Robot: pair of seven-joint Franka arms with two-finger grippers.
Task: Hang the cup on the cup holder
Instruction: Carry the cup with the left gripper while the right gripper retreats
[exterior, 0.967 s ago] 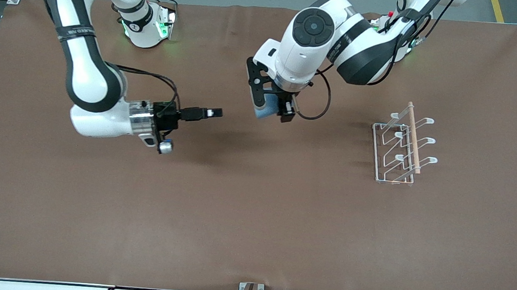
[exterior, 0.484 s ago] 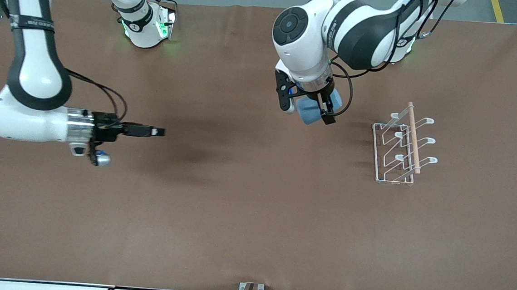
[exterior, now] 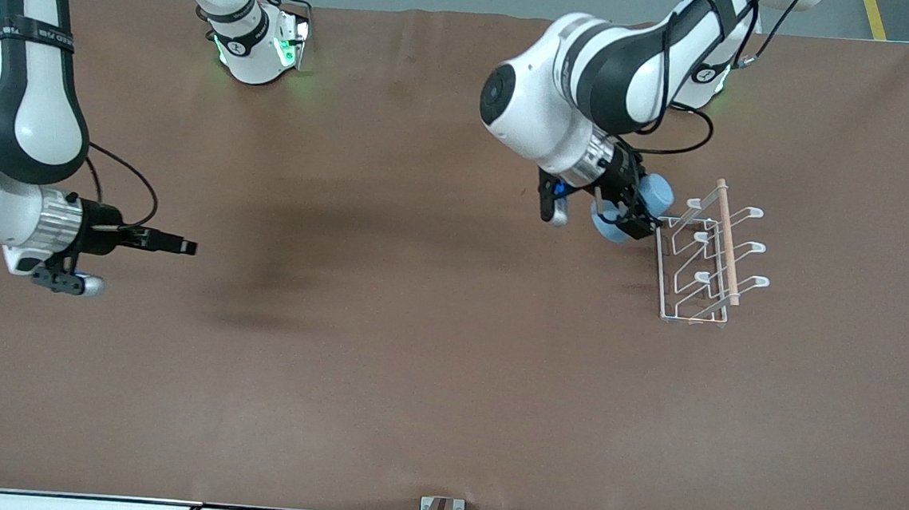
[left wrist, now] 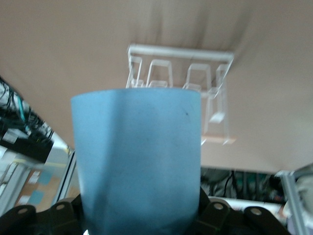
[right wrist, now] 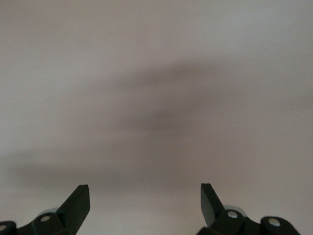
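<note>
Brown matting covers the table (exterior: pixel 414 380), on which the cup holder (exterior: pixel 706 261) is stood toward the left arm's end. Just beside the cup holder's edge, up in the air, the cup (exterior: pixel 632 207) is held on its side by the left gripper (exterior: pixel 624 211), whose fingers are clamped on its body. In the left wrist view the cup (left wrist: pixel 139 161) is seen pointed at the cup holder (left wrist: pixel 181 93). Well apart from the cup holder, over bare matting at the right arm's end, the right gripper (exterior: pixel 183 246) is seen with its fingers (right wrist: pixel 78 203) spread wide and nothing between them.
</note>
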